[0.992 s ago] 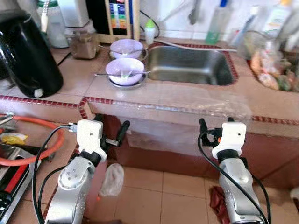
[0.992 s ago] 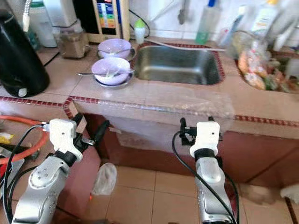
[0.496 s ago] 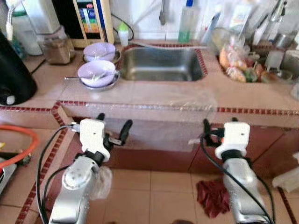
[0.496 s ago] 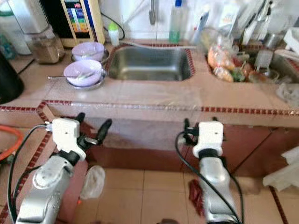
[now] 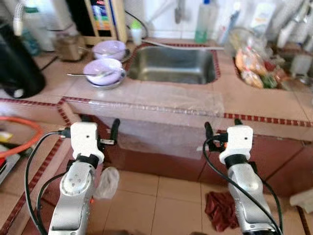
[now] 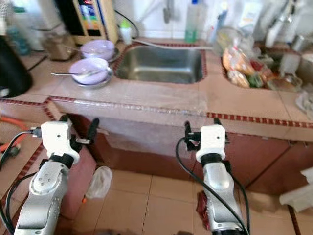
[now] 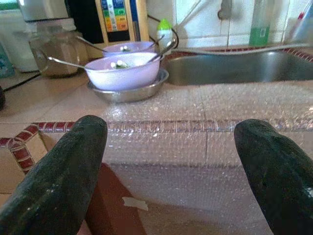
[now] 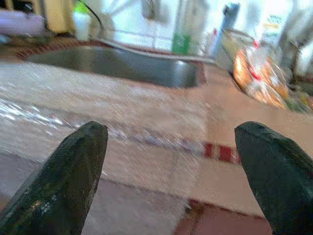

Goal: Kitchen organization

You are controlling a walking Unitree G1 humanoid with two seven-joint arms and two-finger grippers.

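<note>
- Looking at the counter (image 5: 161, 100), the obvious things to tidy are the two lilac bowls: the front bowl (image 5: 102, 71) sits in a shallow metal dish (image 5: 113, 83) just left of the sink (image 5: 174, 64), with a spoon (image 5: 80, 75) lying across it, and the back bowl (image 5: 109, 48) is right behind it, close to the appliance with the coloured panel (image 5: 101, 14).
- Both arms are held low in front of the counter edge, well short of the bowls. The left gripper (image 7: 168, 171) has its fingers spread wide with nothing between them, and the right gripper (image 8: 171, 169) is spread and empty too, pointed more toward the sink.
- My guess on handling: the bowls look like light plastic or melamine, stiff, smooth and a bit slippery, not very breakable. There seem to be food bits inside the front one, so keep it level.
- Best hold is probably pinching the rim on the side away from the spoon, one finger inside and one outside. The spoon is loose and could slide or tip out, so maybe lift it first.
- The metal dish underneath isn't attached, so it may stay behind or drag along.
- The counter front is covered in bubble wrap (image 7: 205, 147), which could snag a finger coming up from below.
</note>
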